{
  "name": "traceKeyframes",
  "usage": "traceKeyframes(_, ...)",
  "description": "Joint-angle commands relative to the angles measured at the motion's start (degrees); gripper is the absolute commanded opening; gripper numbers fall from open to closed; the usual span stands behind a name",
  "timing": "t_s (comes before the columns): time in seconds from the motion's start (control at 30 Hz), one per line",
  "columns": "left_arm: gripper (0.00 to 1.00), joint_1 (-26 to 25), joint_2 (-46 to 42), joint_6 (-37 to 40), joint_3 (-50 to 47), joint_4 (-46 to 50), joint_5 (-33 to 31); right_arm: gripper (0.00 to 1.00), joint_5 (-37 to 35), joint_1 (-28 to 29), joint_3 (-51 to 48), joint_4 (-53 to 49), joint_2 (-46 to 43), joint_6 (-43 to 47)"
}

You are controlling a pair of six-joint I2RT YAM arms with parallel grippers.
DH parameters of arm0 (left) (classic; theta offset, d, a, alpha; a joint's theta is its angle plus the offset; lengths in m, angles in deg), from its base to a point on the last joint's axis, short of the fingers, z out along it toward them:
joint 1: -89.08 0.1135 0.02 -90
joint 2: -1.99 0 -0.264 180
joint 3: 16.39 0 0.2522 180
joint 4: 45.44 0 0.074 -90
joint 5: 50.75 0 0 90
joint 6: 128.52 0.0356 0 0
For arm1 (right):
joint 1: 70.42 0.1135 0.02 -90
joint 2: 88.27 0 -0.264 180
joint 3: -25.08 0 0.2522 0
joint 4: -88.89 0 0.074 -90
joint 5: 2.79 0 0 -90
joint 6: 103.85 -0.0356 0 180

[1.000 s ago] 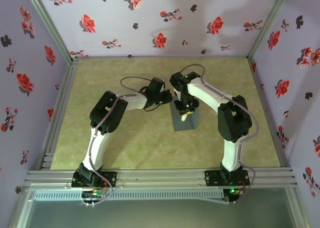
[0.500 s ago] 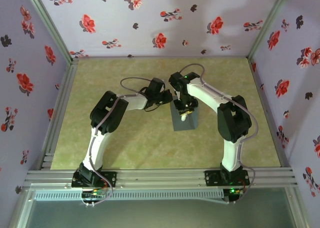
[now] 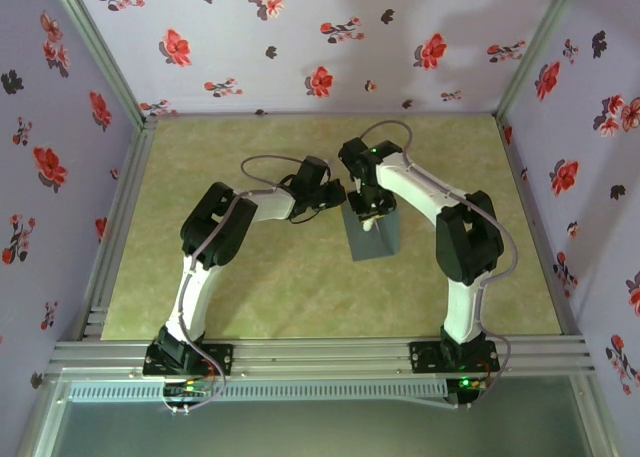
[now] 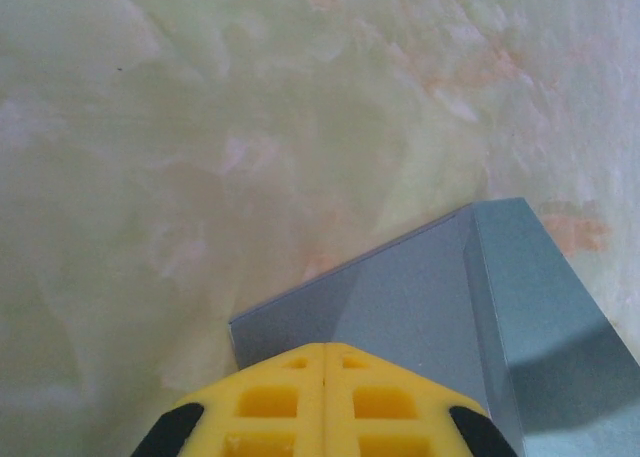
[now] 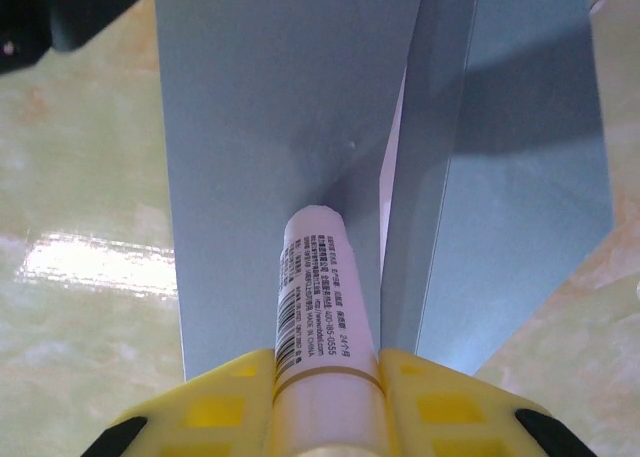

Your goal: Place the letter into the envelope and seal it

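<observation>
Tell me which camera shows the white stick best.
Right wrist view: the white stick is central, label print visible, clamped in the right gripper, tip against the envelope. In the top external view it is a small pale speck under that gripper.

Slate-grey envelope (image 5: 270, 127), white stick (image 5: 320, 307), marbled green table (image 4: 200, 127).

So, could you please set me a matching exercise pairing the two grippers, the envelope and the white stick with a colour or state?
1 left gripper
2 right gripper
3 envelope
4 white stick

A grey, flap open
B shut on the white stick
C shut, empty, over an envelope corner
D barcode label, tip by the fold

Pairs: 1-C; 2-B; 3-A; 4-D
</observation>
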Motion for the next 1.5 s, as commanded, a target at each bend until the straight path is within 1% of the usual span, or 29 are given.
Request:
traceKeyframes(0.0, 0.00, -1.3, 2.1, -0.4, -1.6, 1.5, 1.3, 0.00, -1.5, -0.7, 1.1, 1.2, -0.3, -0.4)
traceKeyframes(0.13, 0.00, -1.3, 2.1, -0.3, -1.7, 1.5, 1.2, 0.00, -1.9, -1.1, 0.4, 1.7, 0.6, -0.3)
traceKeyframes(0.57, 0.00, -1.3, 2.5, -0.2, -1.2, 1.7, 1.5, 0.00, 0.2, -1.9, -0.4, 4.8, 4.7, -0.1)
traceKeyframes(1.03, 0.00, -1.3, 3.0, -0.6, -0.9, 1.5, 1.8, 0.00, 4.5, -2.4, 1.0, 8.2, 7.0, -2.1)
traceKeyframes(1.27, 0.00, -1.3, 3.3, -0.8, -0.9, 1.4, 2.0, 0.00, 5.1, -2.3, 0.5, 7.4, 6.1, -1.8)
traceKeyframes(1.47, 0.00, -1.3, 3.6, -1.5, -1.0, 1.2, 1.8, 0.00, 4.6, -2.0, -0.7, 5.1, 2.6, -0.9)
